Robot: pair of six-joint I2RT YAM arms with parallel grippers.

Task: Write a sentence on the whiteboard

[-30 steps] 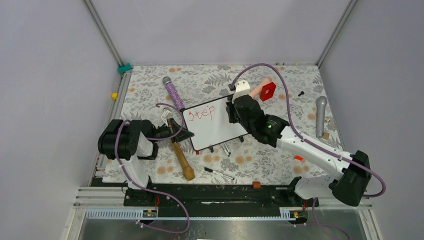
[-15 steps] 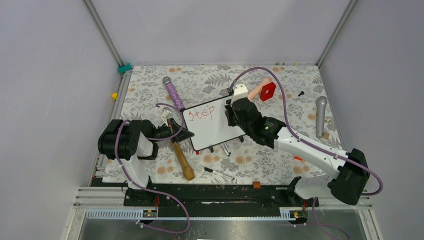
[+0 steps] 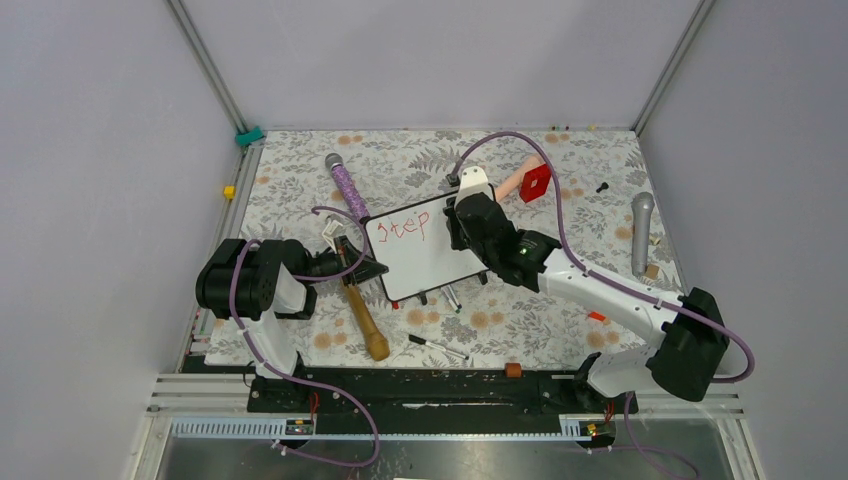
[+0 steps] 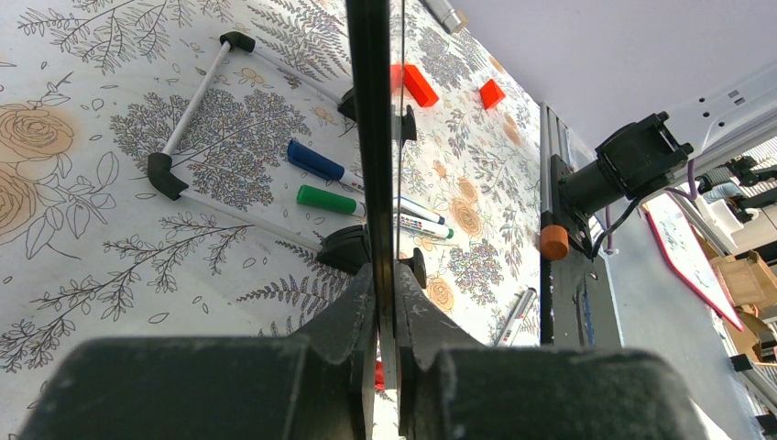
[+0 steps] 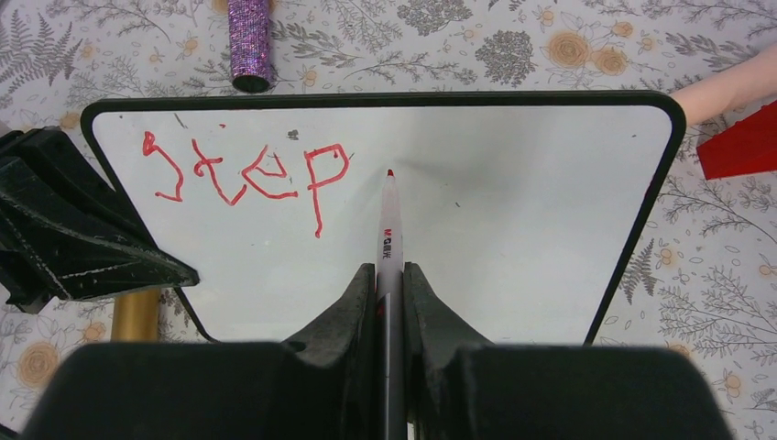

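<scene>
From above, the whiteboard (image 3: 425,250) is being shown near the middle of the table, the left gripper (image 3: 375,269) being pressed onto its left edge and the right gripper (image 3: 456,228) being held over its right part. The sentence (image 5: 246,174) is being read best in the right wrist view: only "step" is being displayed in red at the upper left. A red marker (image 5: 388,234) is being grasped by the clenched right fingers, its tip being aimed at bare board just right of the "p"; contact cannot be told. Only in the left wrist view is the board being seen edge-on: the black frame is being pinched by the clenched left jaws, and a blue marker (image 4: 317,163) and a green marker (image 4: 330,200) are being seen on the cloth close to that edge. The table is being covered by a floral cloth (image 3: 300,180), on which a purple microphone (image 3: 345,185), a gold microphone (image 3: 365,322) and a red block (image 3: 536,183) are being left lying. It is being enclosed by plain grey walls.
</scene>
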